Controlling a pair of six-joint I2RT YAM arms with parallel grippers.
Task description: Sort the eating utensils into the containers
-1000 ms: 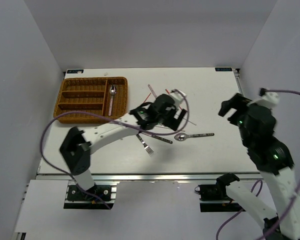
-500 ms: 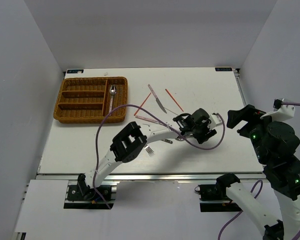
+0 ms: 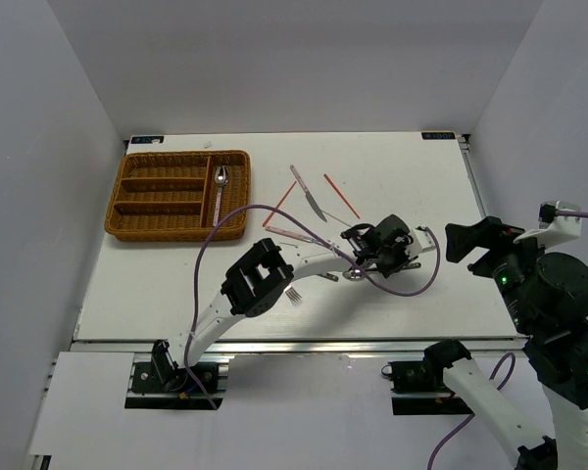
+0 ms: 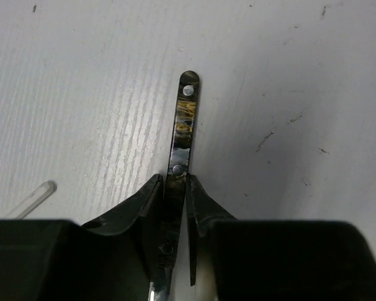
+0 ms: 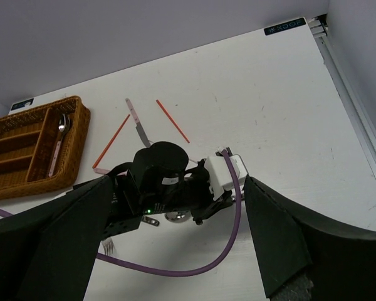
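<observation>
Since a second ago the left arm has swung from the middle of the worktop out to centre right. In the last half second it has barely shifted, so it looks settled for a pick. The right arm has pulled back to the right edge. Its right claw is spread wide and holds nothing.

The tray sits upper left, well apart from the left claw. Only a pink spoon lies in it, in the rightmost compartment; the other compartments show nothing.

In the wrist view the left claw is drawn in almost fully. Its fingers press either side of the dark riveted handle of a spoon, which seems to lie flat on the worktop. The grip looks made but the lift not begun.

Loose pieces lie between this spot and the tray:
- Two chopsticks and a knife are above centre.
- A fork is lower, beside the arm.

The purple cable loops round the claw and arcs back towards the tray. On the carry leftward it could drag over these pieces. A spoon held by its handle end may also tip.
</observation>
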